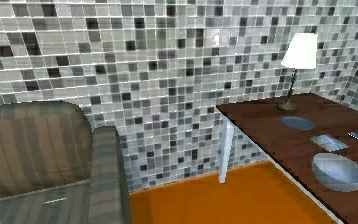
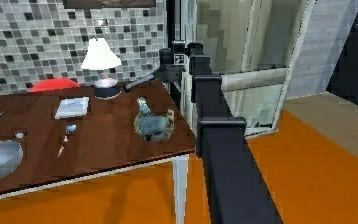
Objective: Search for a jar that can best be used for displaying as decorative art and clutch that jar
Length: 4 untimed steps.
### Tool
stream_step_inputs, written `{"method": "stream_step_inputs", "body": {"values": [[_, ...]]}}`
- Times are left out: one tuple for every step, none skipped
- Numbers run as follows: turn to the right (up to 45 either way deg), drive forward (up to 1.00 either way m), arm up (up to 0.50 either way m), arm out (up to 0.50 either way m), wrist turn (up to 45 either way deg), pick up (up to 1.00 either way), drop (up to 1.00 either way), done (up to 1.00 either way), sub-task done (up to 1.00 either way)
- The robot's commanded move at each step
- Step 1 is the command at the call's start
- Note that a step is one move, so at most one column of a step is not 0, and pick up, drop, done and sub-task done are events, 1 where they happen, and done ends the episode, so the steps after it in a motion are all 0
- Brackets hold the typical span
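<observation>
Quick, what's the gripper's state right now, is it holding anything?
Gripper: cannot tell whether it holds anything; the wooden table and the things on it lie right behind its far end.

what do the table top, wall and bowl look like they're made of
Table top: probably dark brown wood, smooth, slight sheen. Wall: small square mosaic tiles in greys, white and black, likely ceramic or glass. Bowl: pale blue-grey and smooth, perhaps glazed ceramic or glass.

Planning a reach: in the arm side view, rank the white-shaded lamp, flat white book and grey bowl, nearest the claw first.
1. White-shaded lamp, just left of claw.
2. Flat white book, mid-table.
3. Grey bowl, picture's left edge.
</observation>
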Motion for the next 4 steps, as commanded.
{"method": "stream_step_inputs", "body": {"values": [[0.0, 0.0, -0.28, 0.0, 0.0, 0.0, 0.0, 0.0, 0.0], [0.0, 0.0, 0.0, 0.0, 0.0, 1.0, 0.0, 0.0, 0.0], [0.0, 0.0, 0.1, 0.0, 0.0, 0.0, 0.0, 0.0, 0.0], [0.0, 0.0, 0.0, 0.0, 0.0, 0.0, 0.0, 1.0, 0.0]]}}
